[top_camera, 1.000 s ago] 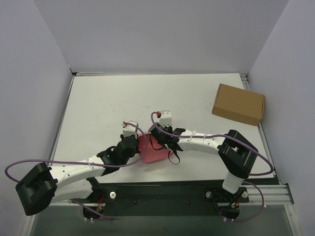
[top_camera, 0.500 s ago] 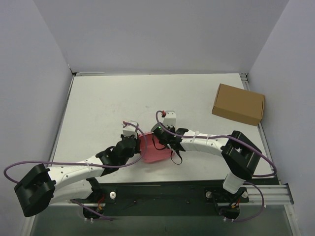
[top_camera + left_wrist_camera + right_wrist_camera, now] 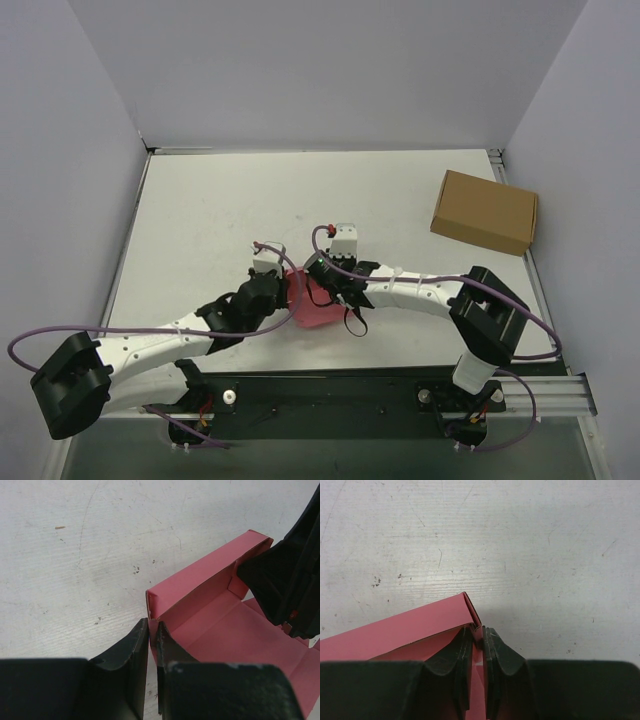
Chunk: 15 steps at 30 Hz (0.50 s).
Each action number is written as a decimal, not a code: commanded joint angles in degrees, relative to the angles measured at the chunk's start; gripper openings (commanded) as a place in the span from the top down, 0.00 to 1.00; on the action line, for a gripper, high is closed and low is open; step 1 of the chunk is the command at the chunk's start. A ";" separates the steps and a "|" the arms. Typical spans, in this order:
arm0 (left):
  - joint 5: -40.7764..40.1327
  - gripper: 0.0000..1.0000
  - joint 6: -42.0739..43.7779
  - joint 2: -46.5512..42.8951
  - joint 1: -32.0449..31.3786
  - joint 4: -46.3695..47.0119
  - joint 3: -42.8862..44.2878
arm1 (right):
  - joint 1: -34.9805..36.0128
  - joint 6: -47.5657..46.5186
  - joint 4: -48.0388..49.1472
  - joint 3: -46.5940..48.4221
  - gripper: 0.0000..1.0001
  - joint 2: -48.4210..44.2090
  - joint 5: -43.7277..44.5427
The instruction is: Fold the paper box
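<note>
Wall-raising step, I'd say: left end effector (image 3: pixel 152 629) and right end effector (image 3: pixel 479 631) each pinch a side of the small pink-red card box (image 3: pixel 312 308) (half-formed). Next, probably creasing the corners square.

Your left arm (image 3: pixel 150 345) lies low and stretched, running from its base at the near left corner up and to the right toward the middle. Its wrist is angled down, and your left pincer (image 3: pixel 152 630) has its two dark fingers drawn almost together, nipping the far left corner of the paper box (image 3: pixel 215 625). Your right arm (image 3: pixel 415 290) bends at the elbow on the near right and reaches leftward, forearm nearly level. Your right pincer (image 3: pixel 479 630) is likewise nearly closed, pinching a thin wall at the opposite corner. The two pincers face each other, close together.
</note>
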 commanded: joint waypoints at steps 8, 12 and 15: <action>-2.15 1.00 2.90 1.93 1.22 -6.06 3.86 | -2.13 -1.86 -13.11 -1.40 0.96 2.11 17.20; 0.13 1.00 2.63 5.19 3.41 -8.26 4.30 | -2.04 -4.06 -9.87 -2.98 0.77 -2.28 11.32; 3.20 1.00 3.51 7.65 5.61 -9.49 5.71 | -1.52 -6.52 -9.77 -3.59 0.58 -6.67 5.34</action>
